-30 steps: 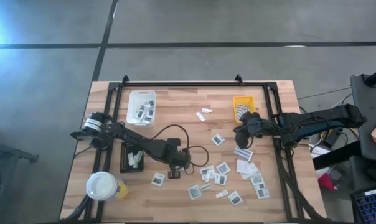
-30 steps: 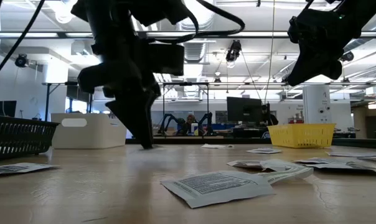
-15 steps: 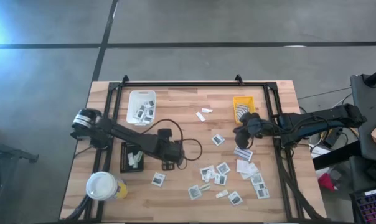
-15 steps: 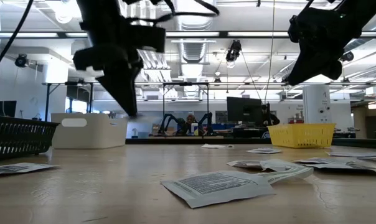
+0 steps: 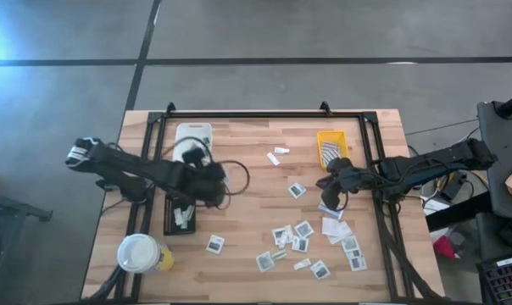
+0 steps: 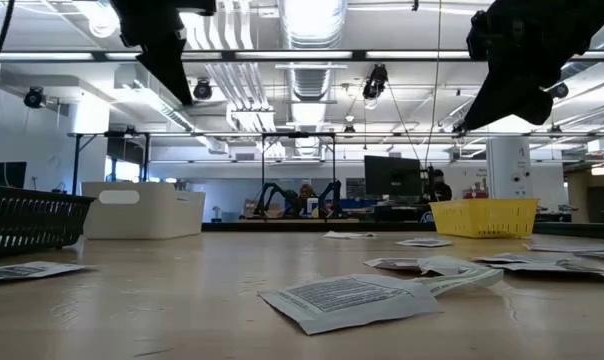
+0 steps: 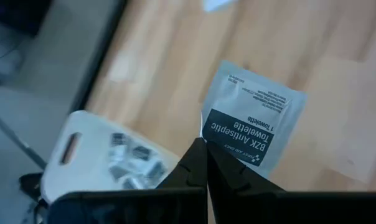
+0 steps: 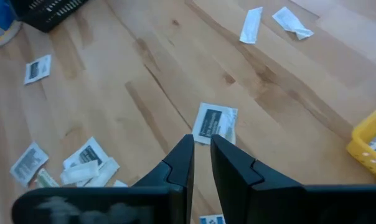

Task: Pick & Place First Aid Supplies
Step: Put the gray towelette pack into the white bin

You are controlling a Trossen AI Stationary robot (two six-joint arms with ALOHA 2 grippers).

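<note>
Left gripper (image 7: 203, 163) pinching an antiseptic towelette packet (image 7: 253, 124) above the table near the white tray (image 7: 104, 162), its far edge blurred, right gripper (image 8: 201, 149) slightly parted, empty, over a table packet (image 8: 215, 122), fingertips hiding its near edge

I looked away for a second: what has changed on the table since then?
The left tool, shut on an antiseptic towelette packet, rose from the table's middle and swung toward the white tray. The right tool shifted slightly, a narrow gap between its fingers and nothing in them, above a loose packet. The scattered packets, the yellow tray and the cup stayed put.
</note>
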